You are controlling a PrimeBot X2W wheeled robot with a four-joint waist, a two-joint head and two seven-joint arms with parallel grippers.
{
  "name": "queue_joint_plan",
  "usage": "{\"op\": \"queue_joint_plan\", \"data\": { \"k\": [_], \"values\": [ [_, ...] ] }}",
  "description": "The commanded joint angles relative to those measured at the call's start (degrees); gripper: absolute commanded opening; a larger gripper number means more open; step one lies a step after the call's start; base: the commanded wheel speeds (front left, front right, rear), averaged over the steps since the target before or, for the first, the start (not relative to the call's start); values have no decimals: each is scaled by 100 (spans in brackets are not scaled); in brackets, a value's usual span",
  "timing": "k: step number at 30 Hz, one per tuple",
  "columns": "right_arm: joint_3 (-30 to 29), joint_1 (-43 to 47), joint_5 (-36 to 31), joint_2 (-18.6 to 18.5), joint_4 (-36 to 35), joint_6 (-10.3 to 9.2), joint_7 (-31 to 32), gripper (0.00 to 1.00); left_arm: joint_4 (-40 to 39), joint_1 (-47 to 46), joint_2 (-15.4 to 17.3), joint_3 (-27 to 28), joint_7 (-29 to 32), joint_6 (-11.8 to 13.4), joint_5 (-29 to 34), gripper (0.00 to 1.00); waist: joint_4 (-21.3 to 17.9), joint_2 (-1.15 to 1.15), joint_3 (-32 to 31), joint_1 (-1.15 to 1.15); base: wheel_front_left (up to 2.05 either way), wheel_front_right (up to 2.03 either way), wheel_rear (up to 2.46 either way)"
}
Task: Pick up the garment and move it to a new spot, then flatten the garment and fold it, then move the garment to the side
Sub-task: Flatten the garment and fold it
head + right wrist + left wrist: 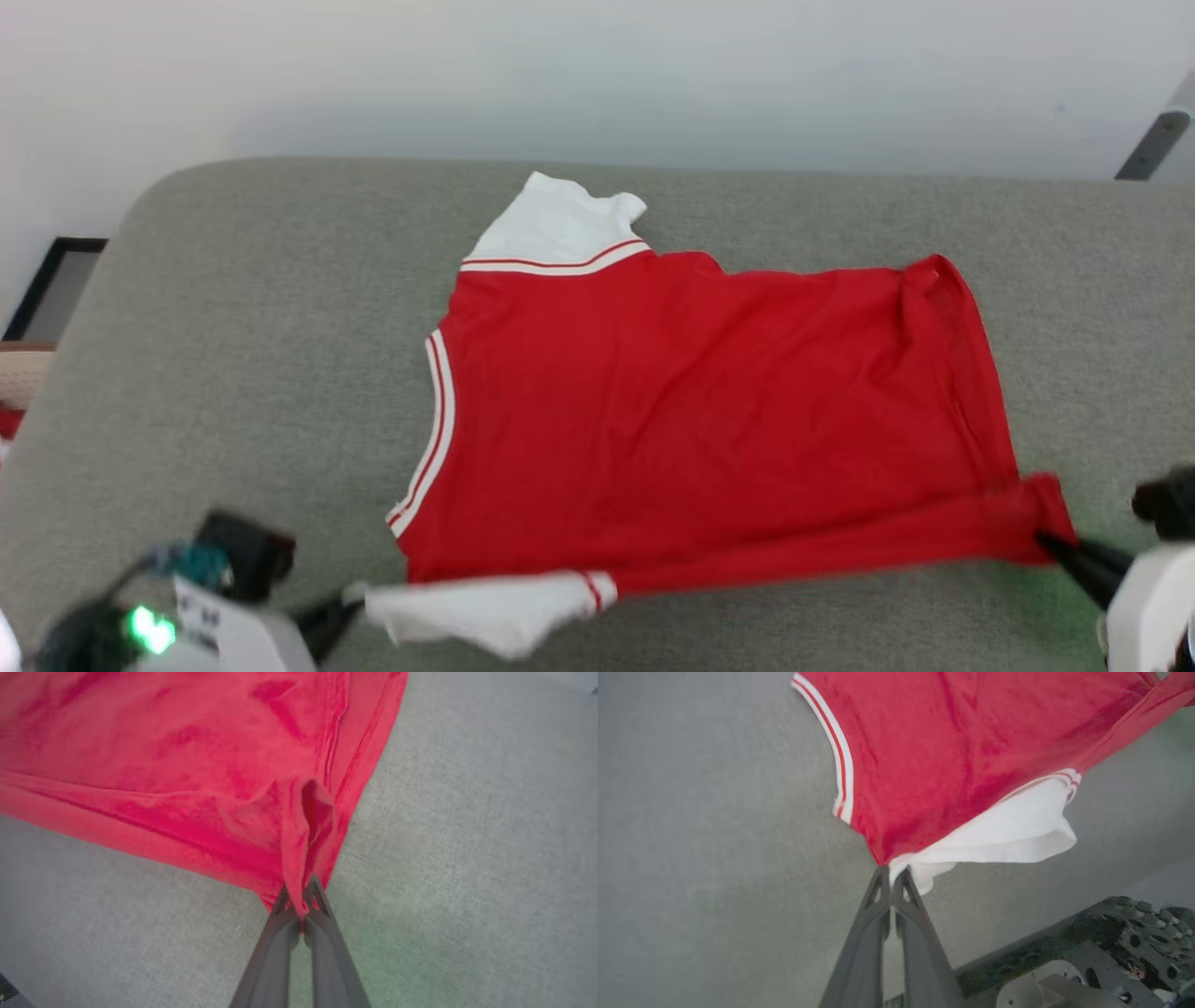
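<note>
two grippers are each pinched shut on a near corner of the garment [709, 411]. it lies spread on the grey cushion [233, 327] in the middle of the head view, plain red side up. its long axis runs left to right across the frame, with neck trim and white sleeves at the left and the hem at the right. the left gripper [347, 605], at the lower left, clamps the corner where a white sleeve meets the red shoulder. the right gripper [1053, 541], at the lower right, clamps the bunched hem corner. most of the cloth lies up-frame from both sets of fingers, and the near edge runs taut between them. i judge this a flattening or first-fold step. either way the move turns on both arms carrying that near edge evenly, square to the long axis.
</note>
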Motion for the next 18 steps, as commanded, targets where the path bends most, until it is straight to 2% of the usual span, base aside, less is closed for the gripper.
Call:
{"op": "queue_joint_plan", "data": {
  "k": [1, 4, 8, 12, 18],
  "values": [
    [-147, -151, -111, 70, -88, -8, 88, 0, -35, -249, 31, 87, 127, -46, 155, 0, -116, 0, 107, 0, 0, 0, 0],
    [-388, -376, -343, 280, -208, -8, 333, 0, 90, -830, 9, 234, 496, -304, 492, 0, -206, 0, 213, 0, 0, 0, 0],
    [-575, -749, -591, 540, -178, -8, 655, 0, 640, -1560, -323, 399, 906, -843, 741, 0, -308, 0, 370, 0, 0, 0, 0],
    [-556, -1142, -752, 797, 91, -7, 939, 0, 1535, -2132, -816, 433, 1205, -1441, 846, 0, -414, 0, 536, 0, 0, 0, 0],
    [-244, -1623, -724, 1081, 614, -7, 1137, 0, 2961, -2586, -1616, 337, 1519, -2067, 729, 0, -491, 0, 768, 0, 0, 0, 0]
  ]
}}
